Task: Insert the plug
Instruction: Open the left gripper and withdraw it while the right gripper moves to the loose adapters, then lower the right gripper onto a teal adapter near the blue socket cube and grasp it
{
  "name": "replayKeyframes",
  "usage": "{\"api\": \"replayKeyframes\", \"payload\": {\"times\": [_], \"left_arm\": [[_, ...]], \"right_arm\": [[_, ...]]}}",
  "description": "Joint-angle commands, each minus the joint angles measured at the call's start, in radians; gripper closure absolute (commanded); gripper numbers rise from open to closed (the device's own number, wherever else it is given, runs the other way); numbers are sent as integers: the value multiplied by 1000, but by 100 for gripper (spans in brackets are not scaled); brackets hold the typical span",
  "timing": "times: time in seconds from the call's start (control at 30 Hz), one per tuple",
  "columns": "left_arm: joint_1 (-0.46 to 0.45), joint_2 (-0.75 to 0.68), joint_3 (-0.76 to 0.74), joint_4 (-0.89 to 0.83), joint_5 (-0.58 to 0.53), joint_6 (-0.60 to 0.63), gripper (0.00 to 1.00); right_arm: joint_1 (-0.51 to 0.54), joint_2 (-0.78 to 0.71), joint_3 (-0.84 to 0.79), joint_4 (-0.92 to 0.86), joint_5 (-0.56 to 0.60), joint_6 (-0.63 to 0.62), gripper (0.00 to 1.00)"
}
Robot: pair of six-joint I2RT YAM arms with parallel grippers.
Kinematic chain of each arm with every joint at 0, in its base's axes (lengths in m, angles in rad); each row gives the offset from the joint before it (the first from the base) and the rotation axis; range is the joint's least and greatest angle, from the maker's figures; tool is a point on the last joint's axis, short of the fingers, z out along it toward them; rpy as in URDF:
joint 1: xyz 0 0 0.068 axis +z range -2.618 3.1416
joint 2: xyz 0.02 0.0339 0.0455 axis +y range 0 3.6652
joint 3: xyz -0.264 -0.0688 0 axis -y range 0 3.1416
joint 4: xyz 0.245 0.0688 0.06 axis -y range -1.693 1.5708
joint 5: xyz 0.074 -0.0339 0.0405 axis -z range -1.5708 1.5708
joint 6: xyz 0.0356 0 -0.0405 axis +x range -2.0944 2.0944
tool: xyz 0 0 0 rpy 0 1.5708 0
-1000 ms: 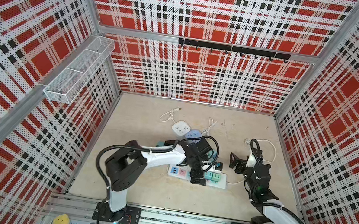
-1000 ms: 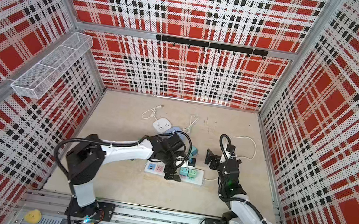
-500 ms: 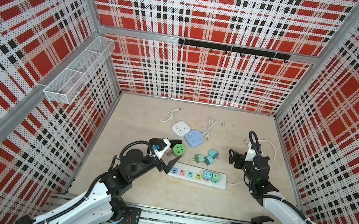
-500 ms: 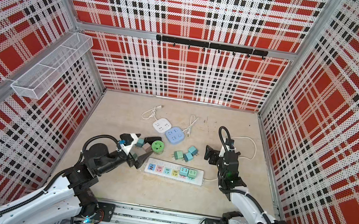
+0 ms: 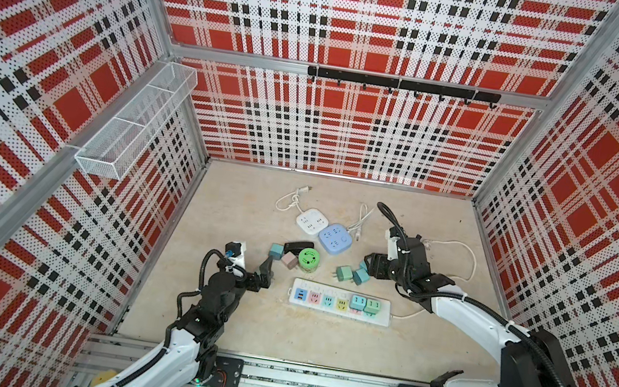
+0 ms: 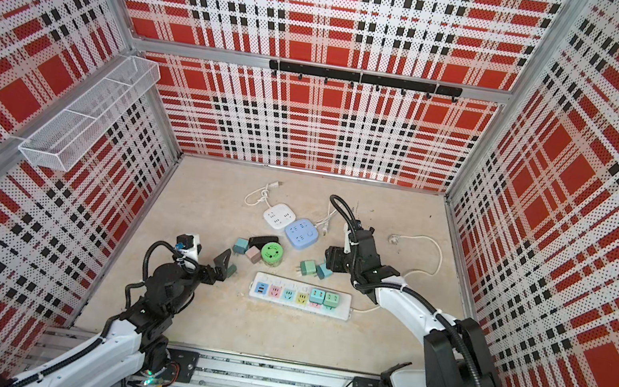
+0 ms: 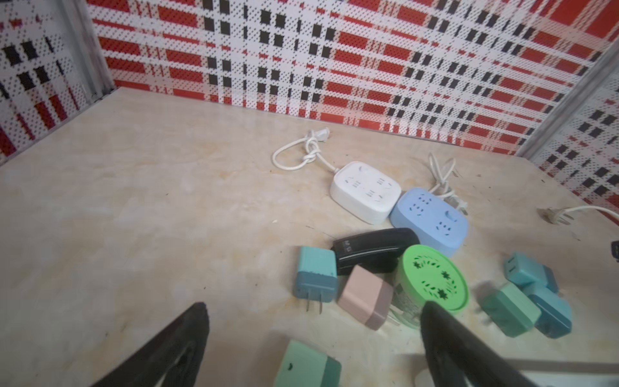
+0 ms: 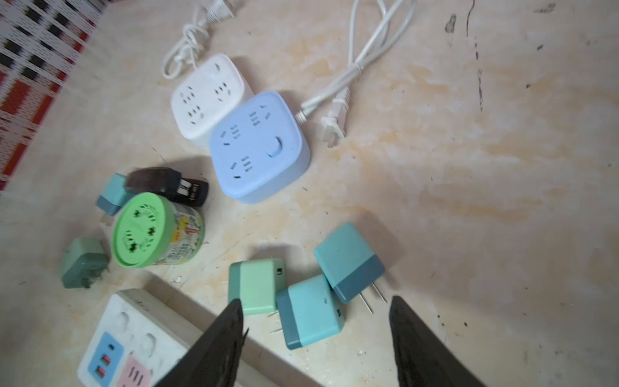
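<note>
Right end effector point(image 8: 316, 300): partly open, empty, its fingers still well above the teal plug point(image 8: 310, 311) lying on the bench point(image 8: 469, 167).
Crowding: green plug point(image 8: 258, 284) and 2nd teal plug point(image 8: 348, 261) just beside it.
Left end effector point(image 7: 315, 304): wide open, empty.
Power strip point(image 5: 322, 288): nearby, 2 seated plugs point(image 5: 365, 304).
</note>
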Motion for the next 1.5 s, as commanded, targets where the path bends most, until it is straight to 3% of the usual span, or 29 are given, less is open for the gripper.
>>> {"api": "replayKeyframes", "payload": {"times": [0.0,0.33,0.77,0.83,1.3,1.47], "left_arm": [[12,13,7,81,-46,-63,1],[13,-5,15,31,-6,-67,1],[12,5,22,28,17,-68,1],[12,7,22,28,19,-68,1],[12,22,29,26,28,-66,1],[12,21,28,25,23,-68,1]], "right_arm": [[13,74,57,-102,15,-20,31],[93,181,110,-161,114,-11,23],[112,160,45,-173,220,2,22],[101,167,49,-173,264,2,22],[-49,269,147,-109,212,-4,27],[-55,237,161,-123,202,-18,27]]}}
